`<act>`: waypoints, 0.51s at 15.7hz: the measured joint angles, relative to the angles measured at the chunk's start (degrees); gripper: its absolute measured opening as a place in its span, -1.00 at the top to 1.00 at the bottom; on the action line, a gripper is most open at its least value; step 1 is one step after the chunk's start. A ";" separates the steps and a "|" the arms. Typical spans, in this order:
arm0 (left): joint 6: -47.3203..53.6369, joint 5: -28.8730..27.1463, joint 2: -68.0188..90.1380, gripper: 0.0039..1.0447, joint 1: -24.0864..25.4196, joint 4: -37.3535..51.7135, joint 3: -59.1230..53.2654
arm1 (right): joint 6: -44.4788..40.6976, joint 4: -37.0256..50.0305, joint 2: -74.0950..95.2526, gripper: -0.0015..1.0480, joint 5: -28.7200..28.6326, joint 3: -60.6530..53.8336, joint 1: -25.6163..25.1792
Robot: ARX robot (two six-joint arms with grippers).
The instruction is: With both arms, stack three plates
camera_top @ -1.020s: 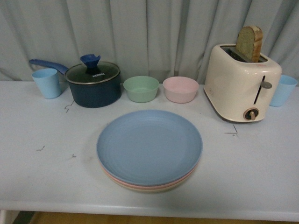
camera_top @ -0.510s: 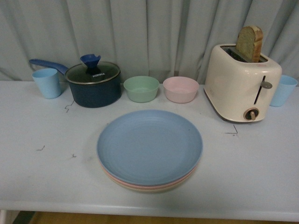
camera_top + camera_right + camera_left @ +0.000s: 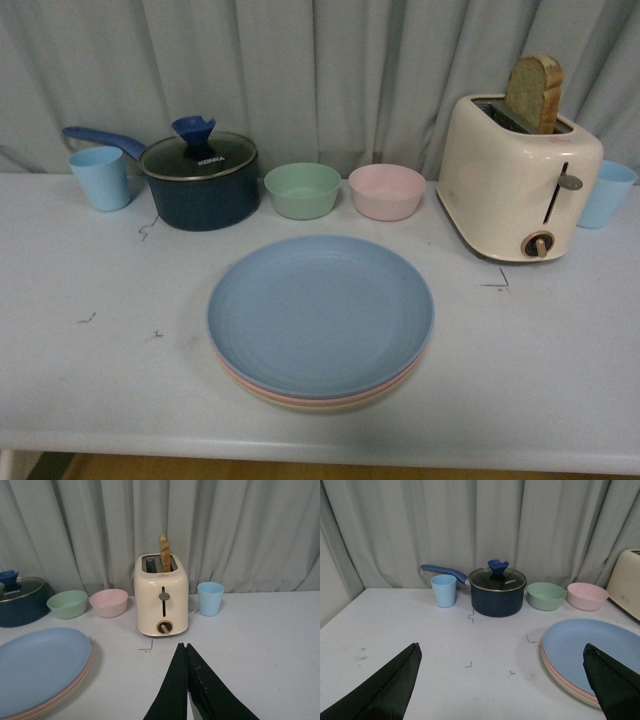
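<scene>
Table (image 3: 560,350), stacked plates (image 3: 320,315): all unchanged.

A staged kitchen set-up rather than a real kitchen: a plain white table (image 3: 80,380) stands against a grey pleated curtain (image 3: 320,70). Beside the cream two-slot toaster (image 3: 520,180) holding a bread slice (image 3: 533,92) sit a lidded dark blue saucepan (image 3: 200,180), bowls and cups.
</scene>
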 joint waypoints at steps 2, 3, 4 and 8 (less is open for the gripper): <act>0.00 0.00 0.00 -0.88 0.00 0.00 0.00 | 0.00 -3.56 -2.78 0.96 0.00 0.04 0.00; 0.00 0.00 0.00 -0.88 0.00 0.00 0.00 | -0.02 -11.37 -8.33 0.96 -0.15 0.02 0.00; 0.00 0.02 0.00 -0.88 0.00 -0.02 0.00 | -0.02 -10.34 -10.95 0.96 -0.17 0.09 0.00; 0.00 0.00 0.00 -0.88 0.00 0.02 0.00 | -0.04 -11.43 -10.93 0.92 -0.15 0.02 0.00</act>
